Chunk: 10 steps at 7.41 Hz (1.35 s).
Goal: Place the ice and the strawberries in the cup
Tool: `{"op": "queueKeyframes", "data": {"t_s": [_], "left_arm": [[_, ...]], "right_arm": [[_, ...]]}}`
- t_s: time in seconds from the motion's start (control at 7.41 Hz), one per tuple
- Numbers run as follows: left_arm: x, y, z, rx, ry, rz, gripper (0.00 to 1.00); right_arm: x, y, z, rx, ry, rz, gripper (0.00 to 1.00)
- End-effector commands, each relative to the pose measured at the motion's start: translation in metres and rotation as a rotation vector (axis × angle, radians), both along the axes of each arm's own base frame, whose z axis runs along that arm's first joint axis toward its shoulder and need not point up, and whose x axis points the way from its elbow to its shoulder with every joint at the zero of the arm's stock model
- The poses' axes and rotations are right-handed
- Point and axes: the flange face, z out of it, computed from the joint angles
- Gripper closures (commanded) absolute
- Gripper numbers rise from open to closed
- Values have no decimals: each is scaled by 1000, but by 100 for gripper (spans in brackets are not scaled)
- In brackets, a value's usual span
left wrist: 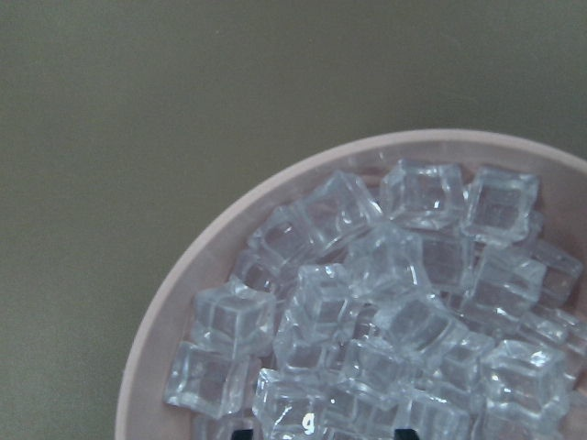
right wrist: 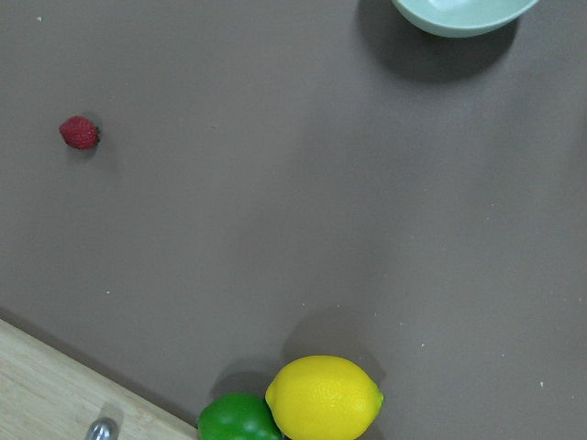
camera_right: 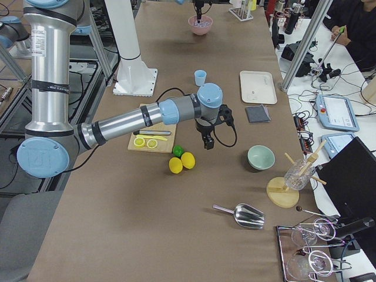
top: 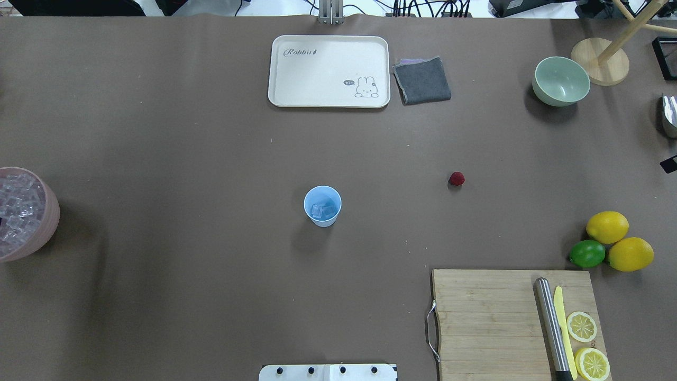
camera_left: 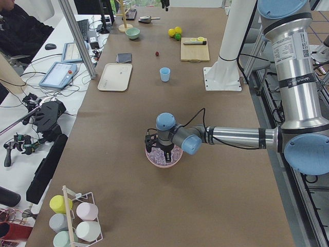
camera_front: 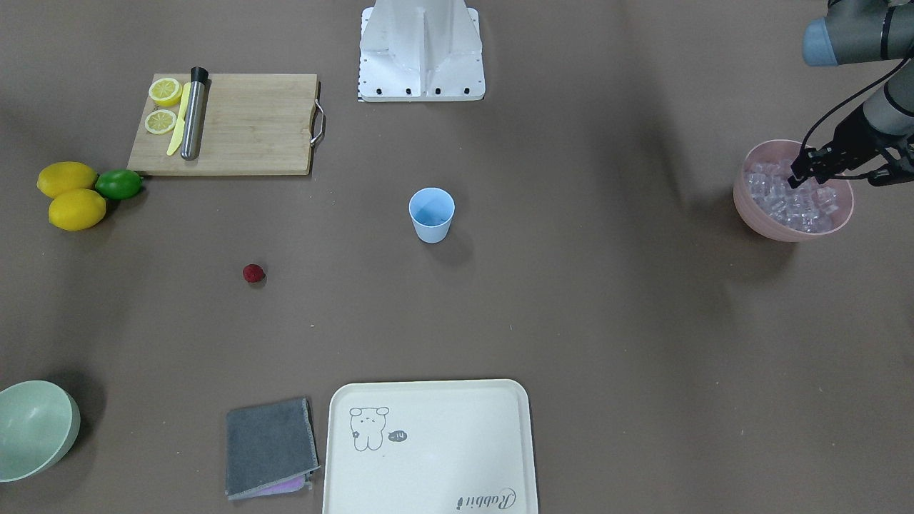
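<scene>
Evidently, ice loading was in hand. The left gripper (camera_front: 801,175) hung over the ice (left wrist: 367,302) in the pink bowl (left wrist: 151,348), jaws wide, empty. The next move probably called for closing on one cube and carrying it to the cup (top: 322,205), mid-table, which held ice. The strawberry (top: 457,179) lay apart. Right gripper (camera_right: 207,144): state could not be told. The tray (top: 328,53) read "Rabbit".

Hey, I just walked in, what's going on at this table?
The left gripper hangs over the pink bowl of ice cubes, jaws apart, apparently about to pick one. The light-blue cup mid-table already holds some ice. The strawberry lies on the table, untouched. The right gripper hovers near the lemons; I cannot tell whether it is open.
</scene>
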Motion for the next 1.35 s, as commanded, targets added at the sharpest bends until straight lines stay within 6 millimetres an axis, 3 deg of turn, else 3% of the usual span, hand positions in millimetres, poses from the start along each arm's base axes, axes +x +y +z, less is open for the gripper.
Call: {"op": "queueKeyframes", "data": {"t_s": [0.0, 0.54, 1.21], "left_arm": [[5, 9, 3, -10, 8, -1, 37], [9, 14, 6, -31, 4, -3, 48], [5, 18, 9, -26, -5, 0, 51]], "right_arm": [[0, 0, 0, -1, 1, 0, 0], [0, 1, -3, 4, -2, 1, 0], [1, 3, -1, 1, -1, 0, 0]]}}
